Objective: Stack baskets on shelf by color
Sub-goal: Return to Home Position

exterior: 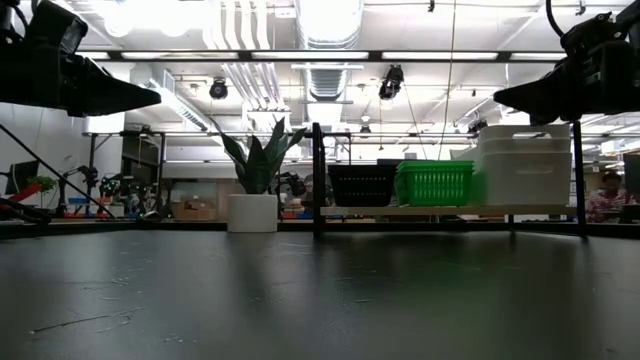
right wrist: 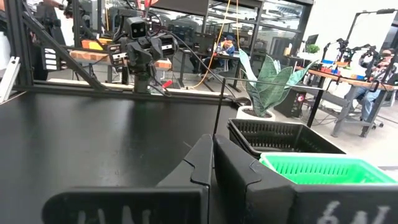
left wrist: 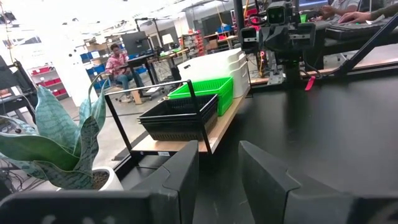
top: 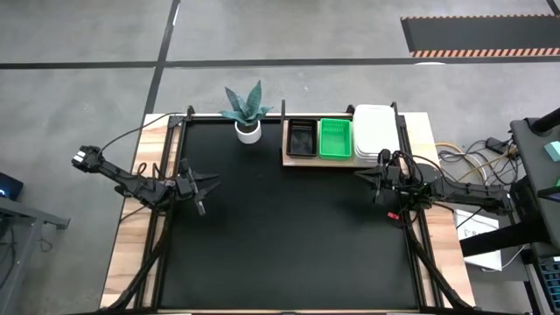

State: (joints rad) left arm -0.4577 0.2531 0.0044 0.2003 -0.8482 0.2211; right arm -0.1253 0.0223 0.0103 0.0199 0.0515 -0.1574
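Baskets (top: 335, 138) stand stacked by colour along the shelf (top: 306, 162): black, green, white. Right gripper (top: 374, 175), jaws together, hangs just beside the shelf's white end (the nearer arm by far); left gripper (top: 208, 185), jaws apart, well off its black end.

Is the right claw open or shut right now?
Shut. In the right wrist view the right claw is closed tight, with no gap at its tip and nothing held in it.

No legible text, seemingly, on anything
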